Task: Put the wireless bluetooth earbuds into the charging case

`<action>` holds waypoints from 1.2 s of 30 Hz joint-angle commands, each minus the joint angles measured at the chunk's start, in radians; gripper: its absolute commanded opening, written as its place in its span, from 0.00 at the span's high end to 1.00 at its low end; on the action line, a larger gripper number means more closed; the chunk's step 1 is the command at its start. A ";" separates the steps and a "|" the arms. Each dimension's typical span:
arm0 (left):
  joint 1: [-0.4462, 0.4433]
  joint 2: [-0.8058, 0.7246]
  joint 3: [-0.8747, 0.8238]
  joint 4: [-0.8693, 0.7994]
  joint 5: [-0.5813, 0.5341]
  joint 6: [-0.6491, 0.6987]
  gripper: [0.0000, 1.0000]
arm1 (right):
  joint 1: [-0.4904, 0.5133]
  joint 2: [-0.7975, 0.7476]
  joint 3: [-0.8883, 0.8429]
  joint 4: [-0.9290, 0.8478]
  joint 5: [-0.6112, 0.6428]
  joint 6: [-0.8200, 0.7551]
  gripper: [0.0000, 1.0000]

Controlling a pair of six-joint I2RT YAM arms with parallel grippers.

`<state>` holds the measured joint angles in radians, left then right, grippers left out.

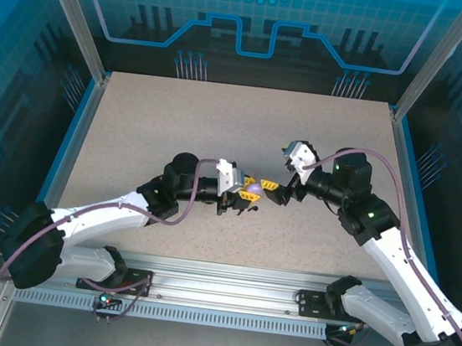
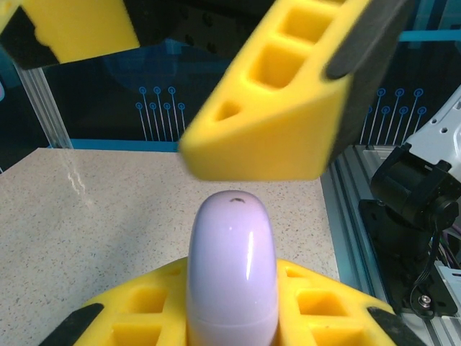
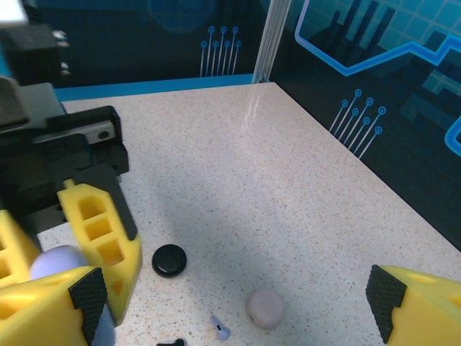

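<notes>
Two arms meet at mid-table (image 1: 179, 116): we see the left gripper (image 1: 248, 189) pressed tight on the lavender charging case (image 2: 232, 274), pinching it by its broad faces so that it stands on edge, rim turned toward the partner arm; the right gripper (image 1: 273, 189), at three o'clock of it in the overhead view and just beside it, has its jaws spread wide and carries nothing, one yellow finger (image 2: 288, 94) hanging at twelve o'clock over the case in the left wrist view. We judge the hold to be a brace: one arm steadies the case so that the other can work at the lid, which looks closed, though we cannot be sure from this edge-on angle. Nothing has been seated yet; from the right wrist camera a lavender earbud (image 3: 220, 329) lies loose on the table, at eight o'clock of the pale pink case (image 3: 264, 308) and near it; the black case (image 3: 169, 260) sits at ten o'clock of the pink one, apart from it; a dark shape (image 3: 171, 342) at the bottom edge may be a black earbud, too cut off for us to tell. In our judgement the task is at an early stage, the case needing to be opened before any bud goes in; the smooth rounded shell could slip between the fingers if levered hard.
</notes>
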<state>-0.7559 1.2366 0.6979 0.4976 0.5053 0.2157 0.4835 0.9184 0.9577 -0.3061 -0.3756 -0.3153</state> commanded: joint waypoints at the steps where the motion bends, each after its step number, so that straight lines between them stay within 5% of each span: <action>1: -0.010 -0.027 0.025 -0.009 0.014 0.034 1.00 | -0.019 -0.042 0.010 -0.088 -0.110 -0.075 0.01; 36: -0.044 -0.015 0.072 -0.111 -0.015 0.109 1.00 | -0.033 0.082 0.076 -0.076 -0.039 -0.058 0.05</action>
<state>-0.7700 1.2327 0.7437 0.3992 0.4477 0.2920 0.4763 0.9951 0.9936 -0.4400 -0.4526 -0.3965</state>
